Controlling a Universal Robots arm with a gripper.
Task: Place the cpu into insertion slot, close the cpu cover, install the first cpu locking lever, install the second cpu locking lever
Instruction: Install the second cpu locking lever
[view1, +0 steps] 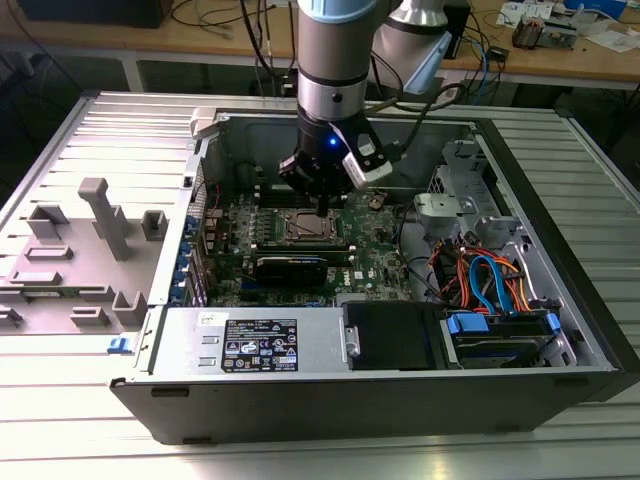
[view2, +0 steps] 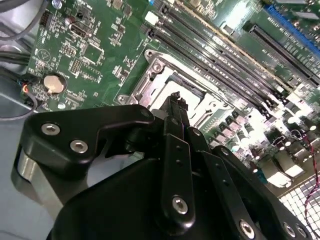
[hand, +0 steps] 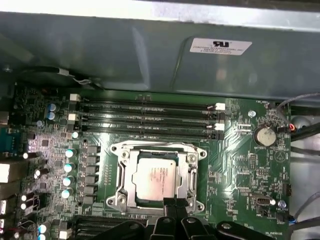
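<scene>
The cpu (hand: 156, 176), a silvery square chip, lies flat in the insertion slot (hand: 198, 153) on the green motherboard. The cpu cover (hand: 121, 187), a silver window frame, lies down around the chip. My gripper (hand: 175, 204) hovers at one edge of the slot with its black fingers pressed together and nothing between them. In the second wrist view the gripper (view2: 175, 97) points down at the slot's metal rim (view2: 161, 75). In the exterior view the gripper (view1: 322, 208) hangs just above the slot (view1: 303, 229) inside the open computer case. I cannot make out how the locking levers stand.
Long black memory slots (hand: 145, 120) run beside the socket, with the case wall (hand: 150, 55) beyond them. A black graphics card (view1: 290, 268), a power supply (view1: 255, 345) and orange and blue cables (view1: 480, 280) fill the case. A grey fixture (view1: 90, 240) stands at the exterior view's left.
</scene>
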